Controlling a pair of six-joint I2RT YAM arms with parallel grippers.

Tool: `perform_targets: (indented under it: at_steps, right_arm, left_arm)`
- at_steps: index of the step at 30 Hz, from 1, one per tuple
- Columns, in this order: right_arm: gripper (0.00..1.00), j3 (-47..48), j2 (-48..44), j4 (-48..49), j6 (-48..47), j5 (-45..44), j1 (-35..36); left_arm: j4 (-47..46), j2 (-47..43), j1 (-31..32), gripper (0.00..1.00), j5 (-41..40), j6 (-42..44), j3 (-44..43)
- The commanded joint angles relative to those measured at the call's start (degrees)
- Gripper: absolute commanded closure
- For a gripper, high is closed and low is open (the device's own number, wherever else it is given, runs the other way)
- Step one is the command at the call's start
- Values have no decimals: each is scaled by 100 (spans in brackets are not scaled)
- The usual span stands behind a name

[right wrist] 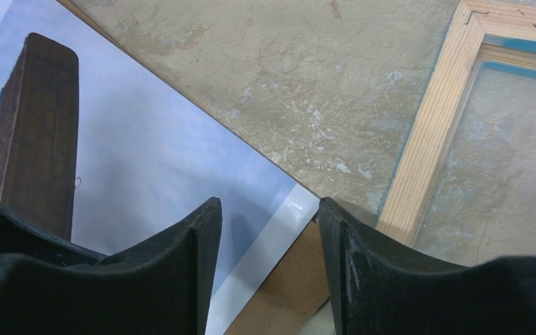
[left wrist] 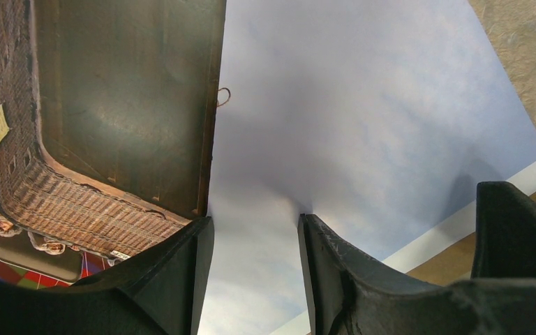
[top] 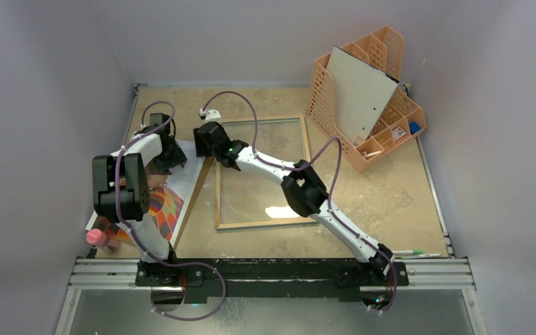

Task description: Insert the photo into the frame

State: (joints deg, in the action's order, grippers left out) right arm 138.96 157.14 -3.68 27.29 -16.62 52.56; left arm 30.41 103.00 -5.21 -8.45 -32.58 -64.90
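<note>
You are in a lab robot cell: plain grey walls box the tabletop, aluminium rail along the view's lower edge.

The large pale-sky paper print looks smooth with a faint sheen, over a matt brown hardboard sheet. The thin rectangular picture frame shows bare grainy light wood (its clear glass pane glints glossy); the beige tabletop is rough and mottled, the orange lattice organiser smooth plastic.
</note>
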Motion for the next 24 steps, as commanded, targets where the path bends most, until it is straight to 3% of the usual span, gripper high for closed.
perform_targets:
  at_steps: [1,5,18,24]
  right_arm:
    - [41,262,160,-899,-190,-404,-18]
    - [37,234,211,-1028,-192,-549,-26]
    - [36,252,513,-338,295,1023,-103]
    - [37,-726,67,795,878,1983,-256]
  left_arm:
    - [9,191,3,50,-113,-65,149]
    - [8,205,3,49,-113,-73,146]
    - [35,231,10,50,-52,-45,218]
    - [66,303,3,51,-34,-5,236]
